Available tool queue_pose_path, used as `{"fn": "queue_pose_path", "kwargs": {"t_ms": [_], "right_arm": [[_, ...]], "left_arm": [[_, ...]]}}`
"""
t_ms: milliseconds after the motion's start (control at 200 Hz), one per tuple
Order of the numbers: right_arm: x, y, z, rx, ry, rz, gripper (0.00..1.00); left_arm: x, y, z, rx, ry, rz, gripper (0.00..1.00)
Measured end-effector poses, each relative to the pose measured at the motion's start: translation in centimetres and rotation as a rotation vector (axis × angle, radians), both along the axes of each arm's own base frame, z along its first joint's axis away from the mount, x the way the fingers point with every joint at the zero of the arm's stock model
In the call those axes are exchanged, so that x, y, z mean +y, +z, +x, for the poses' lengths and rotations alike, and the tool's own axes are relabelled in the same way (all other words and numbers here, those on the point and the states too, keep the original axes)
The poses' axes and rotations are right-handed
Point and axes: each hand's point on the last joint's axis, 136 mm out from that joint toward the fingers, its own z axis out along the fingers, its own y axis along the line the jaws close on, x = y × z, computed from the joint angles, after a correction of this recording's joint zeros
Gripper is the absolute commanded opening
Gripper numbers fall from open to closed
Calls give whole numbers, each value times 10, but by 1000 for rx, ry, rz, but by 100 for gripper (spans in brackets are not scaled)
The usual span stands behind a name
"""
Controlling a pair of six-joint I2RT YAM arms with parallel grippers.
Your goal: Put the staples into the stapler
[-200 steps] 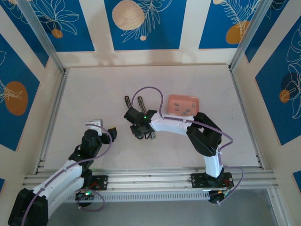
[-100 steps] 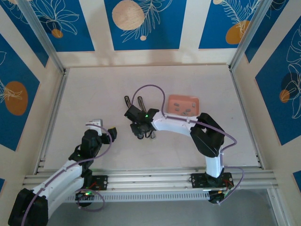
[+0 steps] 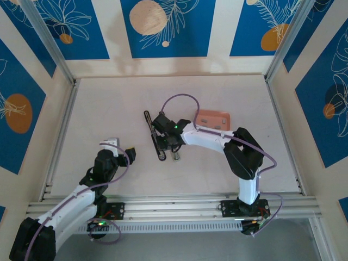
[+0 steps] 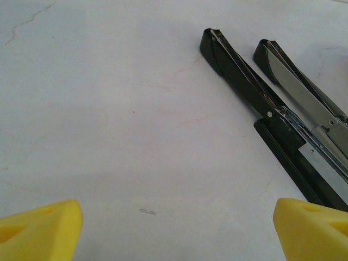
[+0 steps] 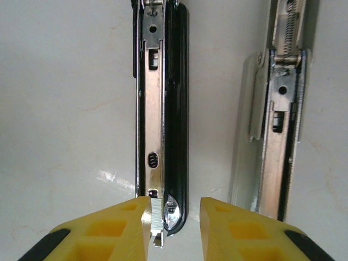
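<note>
Two long staplers lie on the table, side by side (image 4: 247, 89) (image 5: 163, 125). My right gripper (image 5: 175, 228) hovers over the rounded tip of the black stapler, with its jaws a little apart. A short ribbed strip of staples (image 5: 156, 218) rests against the inner face of its left finger (image 5: 117, 231); the right finger (image 5: 239, 231) is clear of the strip. From above, the right gripper (image 3: 162, 123) covers the far end of one stapler. More staples (image 3: 212, 124) lie in the pink tray. My left gripper (image 3: 129, 153) (image 4: 176, 234) is open and empty, short of the staplers.
The salmon-pink tray (image 3: 202, 113) sits just right of the staplers, under the right forearm. One loose staple (image 4: 147, 211) lies on the table ahead of the left gripper. Aluminium rails and patterned walls border the table on every side.
The right gripper has risen a little and turned slightly. The left arm has not moved.
</note>
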Motion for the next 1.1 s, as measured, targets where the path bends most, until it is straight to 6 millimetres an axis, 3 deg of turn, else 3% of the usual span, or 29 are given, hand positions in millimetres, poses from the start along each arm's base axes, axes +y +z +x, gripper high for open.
{"fn": "queue_pose_path", "kwargs": {"t_ms": [285,750,945,1100], "right_arm": [[1,-20,-5,60,6,-11,29],[-1,-25,-12,86,14,-23,23],[-4,-21,-19,74,20,-43,25],[-3,-1,-18,26,30,-31,32]], "left_arm": [[-1,-6,0,22,-4,7,90],[-7,-11,4,46,-24,6,90],[-12,-1,9,24,-39,-16,90],[-14,6,12,27,-37,-30,92]]}}
